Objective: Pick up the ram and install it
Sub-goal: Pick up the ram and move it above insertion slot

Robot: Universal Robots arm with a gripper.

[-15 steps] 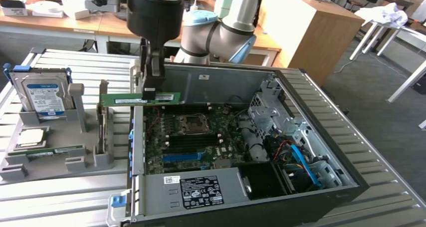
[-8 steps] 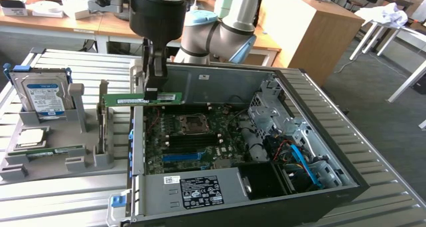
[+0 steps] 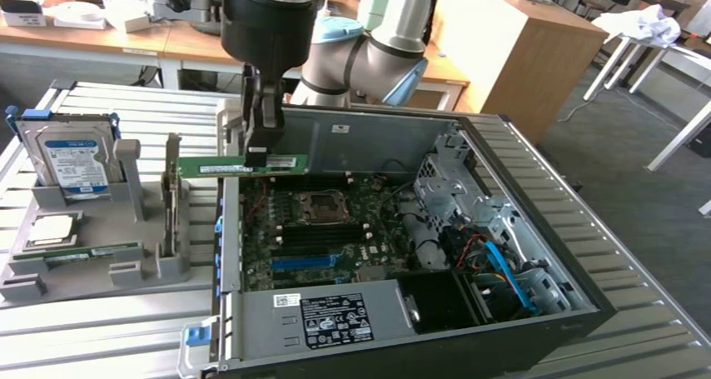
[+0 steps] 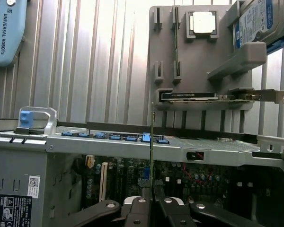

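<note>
The ram is a thin green stick held level above the left wall of the open computer case. My gripper is shut on its upper edge near the middle, pointing straight down. In the wrist view the ram shows edge-on as a thin line rising from between my fingertips, with my gripper shut on it. The stick hangs over the case's edge, above the motherboard and apart from it. The black memory slots lie lower inside the case.
A grey holder stands at the exterior view's left with a silver hard drive, a processor chip, another green stick and an upright grey card. The power supply fills the case's near end.
</note>
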